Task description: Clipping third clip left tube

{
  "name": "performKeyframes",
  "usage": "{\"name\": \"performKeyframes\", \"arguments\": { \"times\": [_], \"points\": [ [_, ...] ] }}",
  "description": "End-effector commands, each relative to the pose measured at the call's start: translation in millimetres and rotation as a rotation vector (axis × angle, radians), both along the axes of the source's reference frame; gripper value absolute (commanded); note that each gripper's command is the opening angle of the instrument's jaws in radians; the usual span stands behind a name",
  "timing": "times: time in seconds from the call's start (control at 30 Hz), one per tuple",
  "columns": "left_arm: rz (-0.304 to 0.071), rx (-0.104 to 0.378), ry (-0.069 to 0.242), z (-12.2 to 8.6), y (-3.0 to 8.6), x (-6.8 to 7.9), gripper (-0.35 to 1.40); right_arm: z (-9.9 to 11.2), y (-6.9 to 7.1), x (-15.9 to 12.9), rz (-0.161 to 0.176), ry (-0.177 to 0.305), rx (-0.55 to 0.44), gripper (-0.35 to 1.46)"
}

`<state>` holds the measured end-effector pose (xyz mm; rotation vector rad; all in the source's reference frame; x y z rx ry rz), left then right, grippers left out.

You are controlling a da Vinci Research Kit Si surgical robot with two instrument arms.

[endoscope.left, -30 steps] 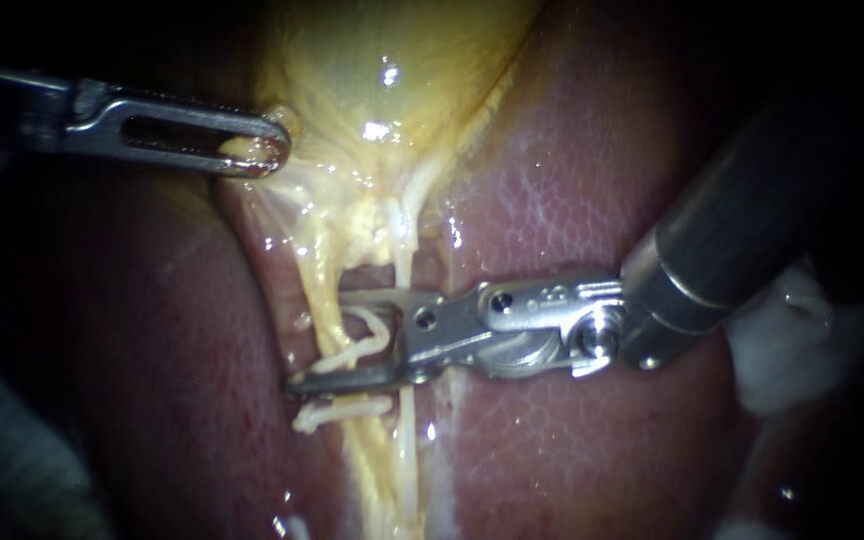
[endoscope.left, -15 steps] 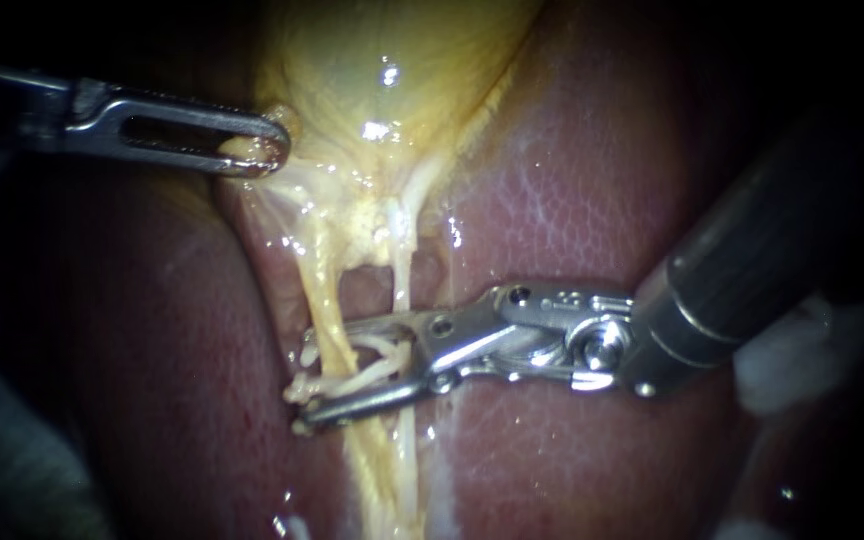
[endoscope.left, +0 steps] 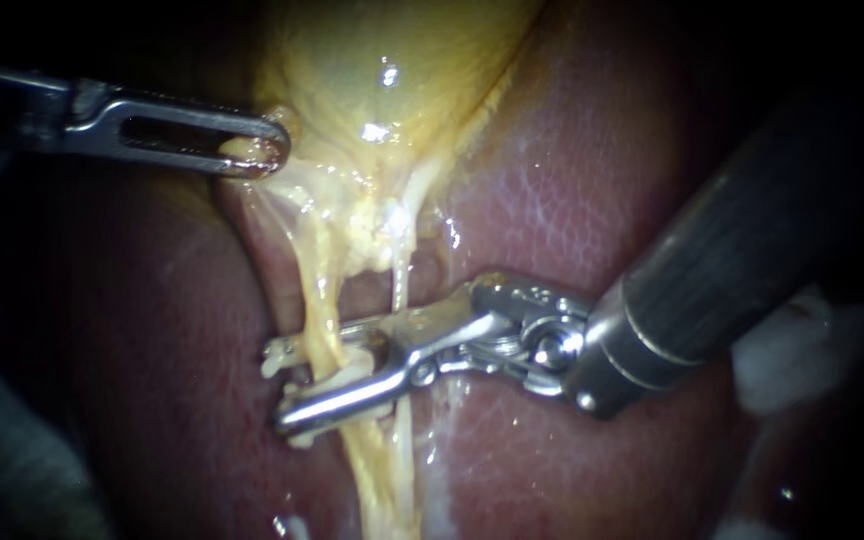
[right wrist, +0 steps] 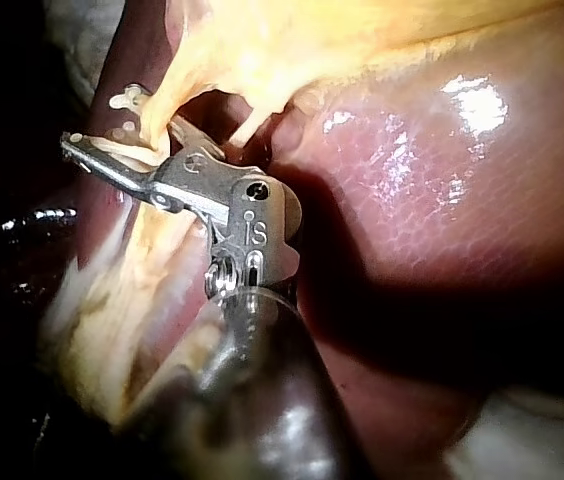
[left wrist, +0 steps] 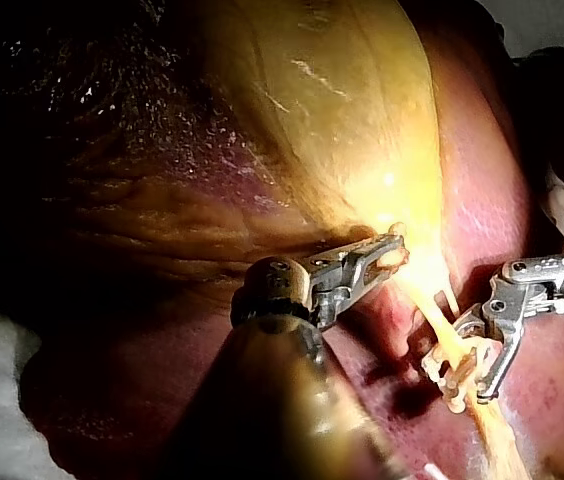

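Right instrument point(endoscope.left: 292, 385) has advanced, holding its open clip point(endoscope.left: 360, 376) around left tube point(endoscope.left: 320, 300).

Your right instrument point(endoscope.left: 287, 385), jaws holding an open clip point(endoscope.left: 357, 372), bars both the left tube point(endoscope.left: 320, 300) and right tube point(endoscope.left: 399, 285). Between them, above it, only a narrow gap opens. Bare liver point(endoscope.left: 152, 380) beside the left tube lies free; your left instrument point(endoscope.left: 270, 150), gripping the gallbladder point(endoscope.left: 382, 60), sits well apart.
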<state>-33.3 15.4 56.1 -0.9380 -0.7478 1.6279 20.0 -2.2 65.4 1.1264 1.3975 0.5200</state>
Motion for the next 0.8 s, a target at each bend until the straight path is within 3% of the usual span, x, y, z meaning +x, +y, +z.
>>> {"name": "performKeyframes", "arguments": {
  "times": [0.03,0.43,0.8],
  "points": [
    [-0.001,0.0,0.0,0.0,0.0,0.0,-0.35,-0.3,0.2,0.0,0.007,0.005,0.008,0.49],
    [-0.001,0.0,0.001,0.0,0.0,0.0,-0.35,-3.3,3.3,-0.8,0.06,0.082,0.06,0.48],
    [-0.001,0.0,0.001,0.0,0.0,0.0,-0.35,-4.4,3.7,-1.1,0.088,0.08,0.071,0.4]
  ]
}}
